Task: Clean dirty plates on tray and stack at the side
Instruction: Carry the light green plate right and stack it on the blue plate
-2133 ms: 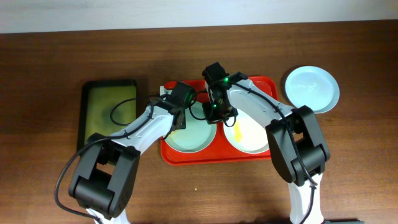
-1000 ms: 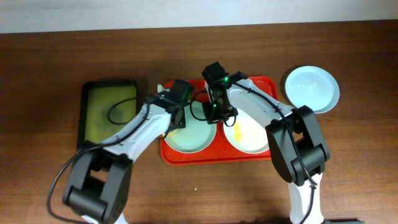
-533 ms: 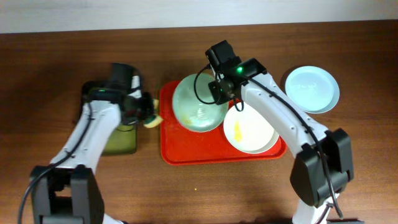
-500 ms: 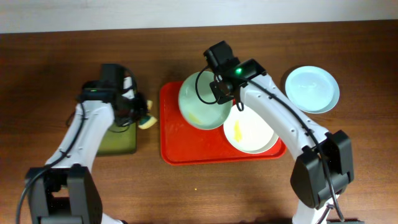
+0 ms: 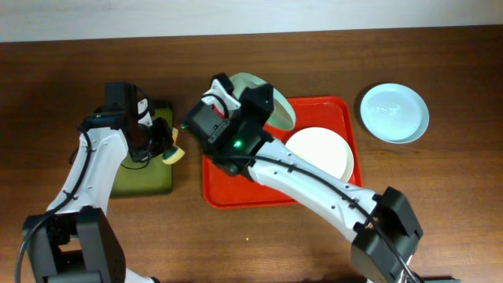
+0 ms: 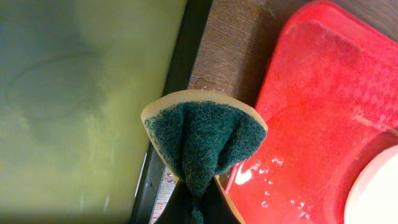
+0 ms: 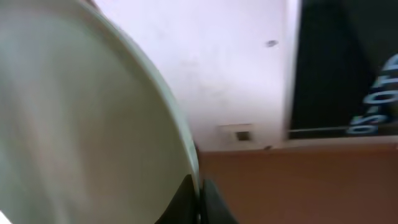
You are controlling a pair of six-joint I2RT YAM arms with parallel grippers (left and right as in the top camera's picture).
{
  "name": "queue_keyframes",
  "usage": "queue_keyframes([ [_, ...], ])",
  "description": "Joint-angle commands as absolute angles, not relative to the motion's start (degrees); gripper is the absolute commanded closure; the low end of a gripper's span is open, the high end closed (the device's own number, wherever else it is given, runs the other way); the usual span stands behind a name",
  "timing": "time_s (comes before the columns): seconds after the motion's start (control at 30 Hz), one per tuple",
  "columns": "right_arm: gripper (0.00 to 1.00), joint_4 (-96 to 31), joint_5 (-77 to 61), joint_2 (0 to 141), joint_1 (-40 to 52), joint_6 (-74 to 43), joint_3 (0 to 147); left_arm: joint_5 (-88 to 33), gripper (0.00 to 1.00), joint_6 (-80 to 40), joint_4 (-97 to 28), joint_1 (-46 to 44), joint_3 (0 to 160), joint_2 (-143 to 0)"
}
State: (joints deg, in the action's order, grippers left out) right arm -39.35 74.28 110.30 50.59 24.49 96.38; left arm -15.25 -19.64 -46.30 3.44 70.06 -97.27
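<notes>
Mint plate held over the red tray, sponge beside it

The red tray (image 5: 236,192) carries the white plate (image 5: 318,153). Above its far-left corner the right gripper (image 7: 198,200) clamps a tilted mint plate (image 5: 277,108) by the rim. A second mint plate (image 5: 394,112) lies right of the tray. Just left of it, the left gripper (image 6: 189,205) pinches a sponge (image 6: 202,134).

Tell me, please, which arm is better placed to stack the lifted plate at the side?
Right: the right gripper clamps the lifted plate by its rim, while the left gripper pinches the sponge.

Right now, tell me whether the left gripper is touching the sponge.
Touching. The left wrist view shows the left gripper pinching the sponge across its folded middle.
</notes>
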Motion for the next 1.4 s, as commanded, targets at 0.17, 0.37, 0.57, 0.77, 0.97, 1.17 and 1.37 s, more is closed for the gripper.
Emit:
queue_keyframes([
  [0.17,0.96,-41.89,72.38,108.73,49.76,17.12,97.41,-16.29,1.0,-18.48,-46.35,3.64,70.7,-95.7],
  [0.37,0.96,-51.37,21.19,110.59,33.91,5.04,97.27,-16.27,1.0,-18.48,-46.35,3.64,70.65,-95.7],
  [0.57,0.96,-55.07,1.5,110.59,10.79,-3.7,97.27,-16.27,1.0,-18.48,-46.33,3.64,70.63,-95.7],
  [0.77,0.96,-55.77,-21.1,110.83,-10.57,-3.7,97.12,-16.25,1.0,-18.48,-46.33,3.64,70.63,-95.7],
  [0.97,0.96,-53.28,-19.73,112.71,-27.66,-3.77,93.73,-16.14,1.0,-18.5,-46.15,3.36,70.54,-95.7],
  [1.17,0.96,-47.29,-19.94,116.73,-33.36,-7.16,89.95,-16.12,1.0,-18.5,-46.06,3.14,70.54,-95.7],
  [1.37,0.9,-45.93,-19.92,119.33,-31.11,-6.2,89.78,-16.12,1.0,-18.5,-45.89,3.09,70.54,-95.72],
])
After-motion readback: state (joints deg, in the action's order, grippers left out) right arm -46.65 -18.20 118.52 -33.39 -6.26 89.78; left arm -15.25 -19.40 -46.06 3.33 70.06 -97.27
